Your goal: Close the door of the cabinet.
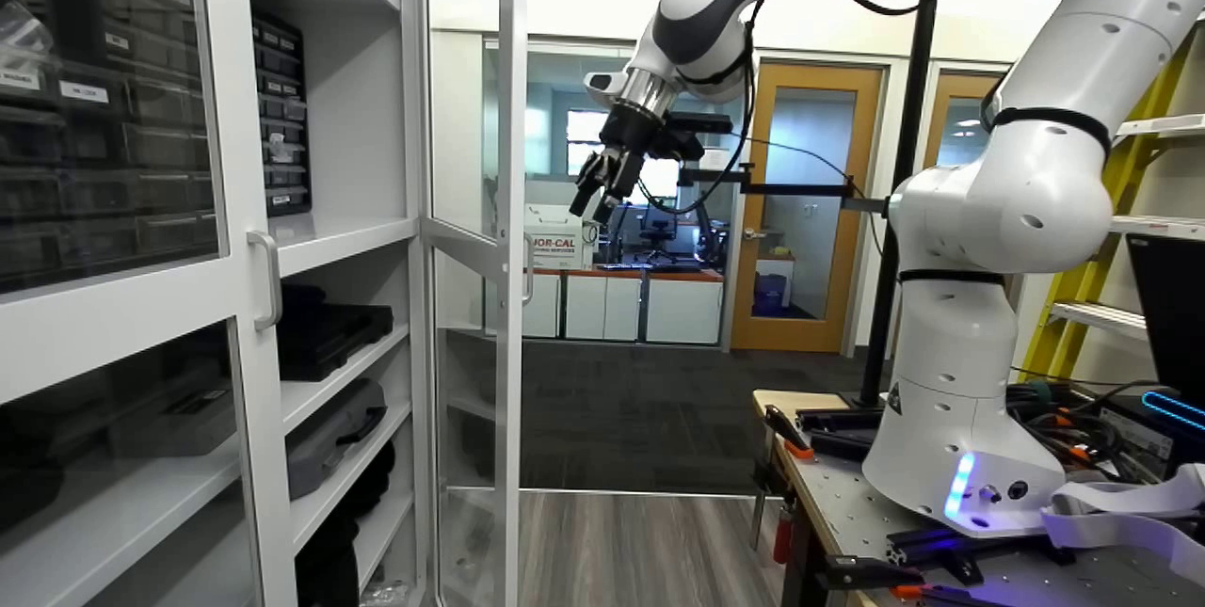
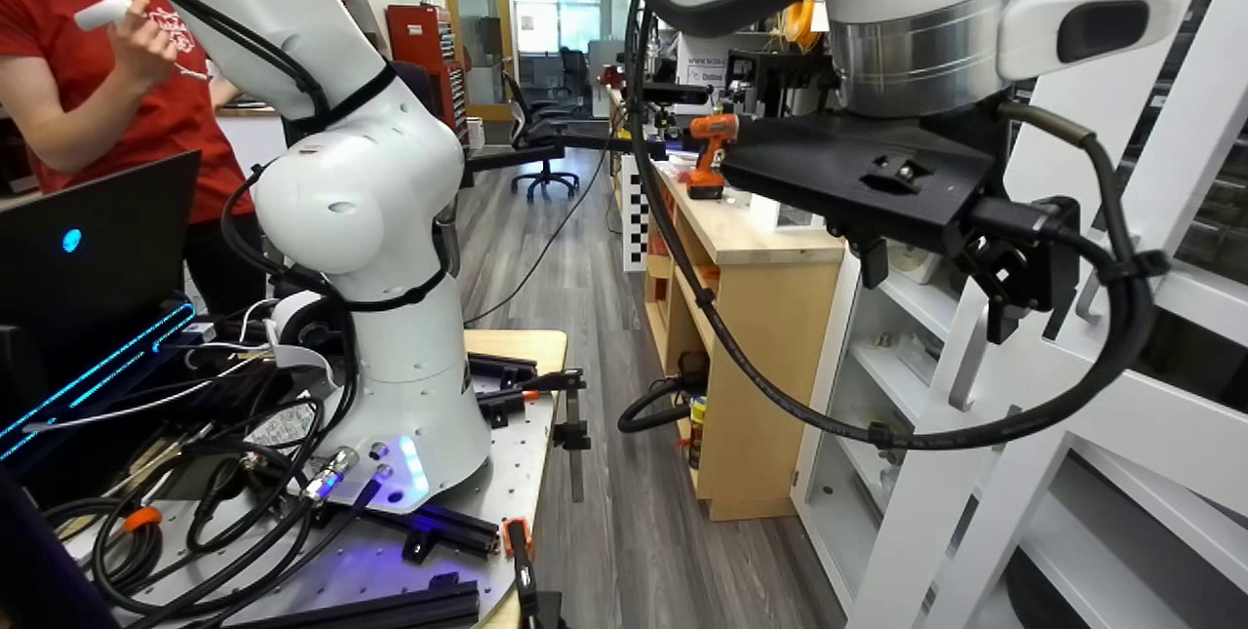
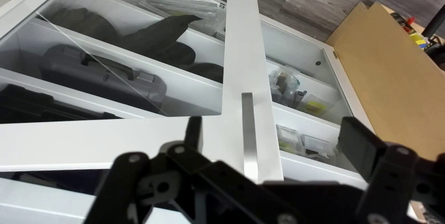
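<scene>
The cabinet point(image 1: 348, 240) stands open with shelves showing. Its white-framed glass door point(image 1: 509, 334) is swung outward and carries a grey bar handle point(image 1: 529, 268). In the wrist view the door frame point(image 3: 240, 43) and handle point(image 3: 249, 130) face my gripper point(image 3: 278, 137). The gripper is open and empty. The handle appears between the spread fingers but is not held. In an exterior view the gripper point(image 1: 591, 209) is apart from the door, higher in the picture than the handle. It also shows in an exterior view point(image 2: 941, 295), overlapping the white door frames; depth there is unclear.
A second glass door point(image 1: 235, 306) has its own handle point(image 1: 266, 279). A wooden cabinet point(image 2: 770, 366) adjoins the white cabinet. A thick black cable point(image 2: 780, 405) hangs below the wrist. The robot's table point(image 1: 847, 494) holds clamps and cables. A person point(image 2: 107, 73) stands behind the robot.
</scene>
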`<move>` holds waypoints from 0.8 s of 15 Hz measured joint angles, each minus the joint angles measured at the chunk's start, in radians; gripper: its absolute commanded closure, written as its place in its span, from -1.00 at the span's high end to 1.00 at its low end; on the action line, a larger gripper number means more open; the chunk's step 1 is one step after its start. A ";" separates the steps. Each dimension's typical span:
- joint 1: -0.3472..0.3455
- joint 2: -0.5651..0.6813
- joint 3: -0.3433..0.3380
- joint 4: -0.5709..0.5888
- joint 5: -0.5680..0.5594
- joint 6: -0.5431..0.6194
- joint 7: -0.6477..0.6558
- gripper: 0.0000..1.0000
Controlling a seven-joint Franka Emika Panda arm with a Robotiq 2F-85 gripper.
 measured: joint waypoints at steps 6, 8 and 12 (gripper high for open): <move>0.004 0.018 0.000 0.001 0.105 0.006 -0.129 1.00; 0.011 0.035 0.000 0.005 0.132 0.010 -0.155 1.00; 0.024 0.093 0.006 0.020 0.180 0.027 -0.202 1.00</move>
